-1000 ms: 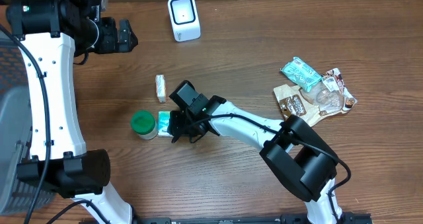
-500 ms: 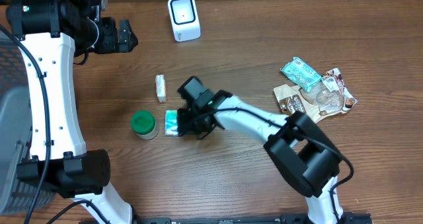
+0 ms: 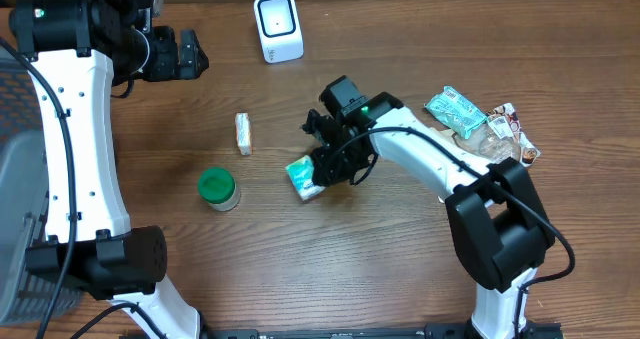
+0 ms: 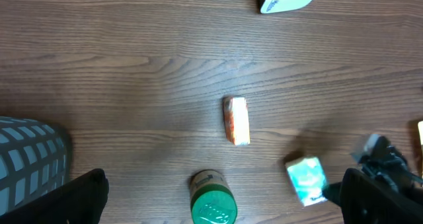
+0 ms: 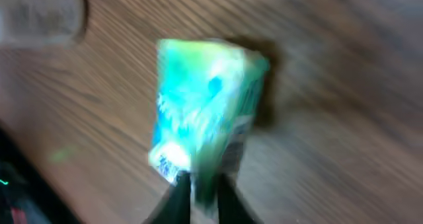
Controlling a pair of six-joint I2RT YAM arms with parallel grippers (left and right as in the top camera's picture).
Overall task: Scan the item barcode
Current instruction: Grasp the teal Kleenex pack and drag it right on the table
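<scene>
Teal-and-white crinkly snack packet (image 3: pixel 303 177) is pinched at one end by the right gripper (image 3: pixel 325 169), whose two dark fingers (image 5: pixel 177 196) are pressed together on the wrapper. It sits over the middle of the brown wooden table (image 3: pixel 400 269). The wrist view is blurred, so I cannot say whether it is lifted clear of the wood.

The white box-shaped barcode scanner (image 3: pixel 278 26) stands well apart from it, at the far edge. To the packet's left are a small jar with a green lid (image 3: pixel 217 189) and a short white-and-orange wrapped bar (image 3: pixel 243 133), neither touching it. A heap of snack wrappers (image 3: pixel 475 134) lies off to the right.

The left gripper (image 3: pixel 195 55) hovers near the far left corner, jaws spread wide with nothing between them. A grey mesh basket (image 4: pixel 26 154) is at the left edge.
</scene>
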